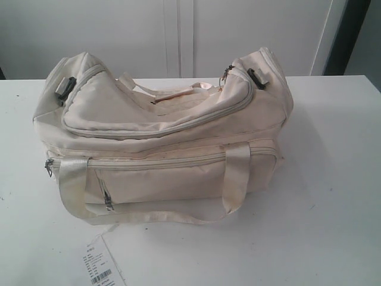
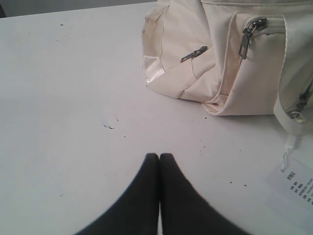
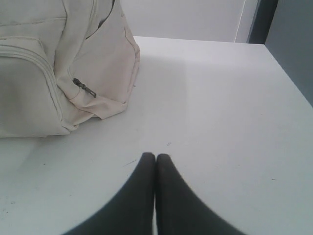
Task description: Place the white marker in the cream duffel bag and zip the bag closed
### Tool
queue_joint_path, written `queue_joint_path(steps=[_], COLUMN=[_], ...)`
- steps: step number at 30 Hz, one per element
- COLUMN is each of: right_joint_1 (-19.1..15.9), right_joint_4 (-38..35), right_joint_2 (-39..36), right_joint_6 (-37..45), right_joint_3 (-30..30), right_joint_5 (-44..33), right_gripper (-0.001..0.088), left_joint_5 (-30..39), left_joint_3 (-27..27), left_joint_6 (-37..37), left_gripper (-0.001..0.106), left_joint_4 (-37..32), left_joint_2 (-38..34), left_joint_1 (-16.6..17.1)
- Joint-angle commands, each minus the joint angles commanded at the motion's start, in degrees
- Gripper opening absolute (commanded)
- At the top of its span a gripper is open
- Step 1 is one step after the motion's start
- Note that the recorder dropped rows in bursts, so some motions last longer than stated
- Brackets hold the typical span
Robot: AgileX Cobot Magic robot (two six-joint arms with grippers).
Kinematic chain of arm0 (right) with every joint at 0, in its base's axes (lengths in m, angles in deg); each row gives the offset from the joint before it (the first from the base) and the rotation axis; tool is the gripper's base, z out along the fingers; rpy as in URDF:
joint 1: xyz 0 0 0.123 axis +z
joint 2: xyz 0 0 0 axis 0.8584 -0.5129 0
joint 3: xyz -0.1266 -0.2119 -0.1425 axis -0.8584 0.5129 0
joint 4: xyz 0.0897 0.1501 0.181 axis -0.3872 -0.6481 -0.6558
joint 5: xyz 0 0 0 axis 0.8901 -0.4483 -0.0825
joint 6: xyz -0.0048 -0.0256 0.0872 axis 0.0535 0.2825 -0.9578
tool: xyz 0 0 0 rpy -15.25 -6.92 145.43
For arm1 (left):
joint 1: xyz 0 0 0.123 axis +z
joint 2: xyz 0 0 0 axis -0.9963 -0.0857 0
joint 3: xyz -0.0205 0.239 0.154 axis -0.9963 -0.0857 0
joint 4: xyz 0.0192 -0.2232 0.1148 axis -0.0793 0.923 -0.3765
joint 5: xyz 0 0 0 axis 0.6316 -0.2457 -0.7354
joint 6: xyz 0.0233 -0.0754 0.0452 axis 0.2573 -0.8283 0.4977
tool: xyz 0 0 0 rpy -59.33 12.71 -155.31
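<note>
The cream duffel bag lies in the middle of the white table, its curved top zip drawn shut. Its end also shows in the left wrist view and in the right wrist view. The white marker is out of view. My left gripper is shut with nothing in it, above bare table a short way from the bag's end. My right gripper is shut and empty as well, over the table off the bag's other end. Neither gripper shows in the exterior view.
A paper tag with a barcode lies on the table in front of the bag, tied to it by a thin string; it also appears as a tag in the left wrist view. The table edge runs near the right gripper's side.
</note>
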Motion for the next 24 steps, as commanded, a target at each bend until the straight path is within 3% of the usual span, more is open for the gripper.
queue_joint_path(steps=[24], right_joint_1=[0.0], right_joint_4=[0.0], right_joint_2=[0.0], right_joint_6=[-1.3], right_joint_3=[0.0], right_joint_5=[0.0], right_gripper=[0.0], left_joint_5=[0.0], left_joint_3=[0.0], left_joint_6=[0.0], left_gripper=[0.0], left_joint_4=[0.0], left_joint_2=[0.0], left_joint_1=[0.0])
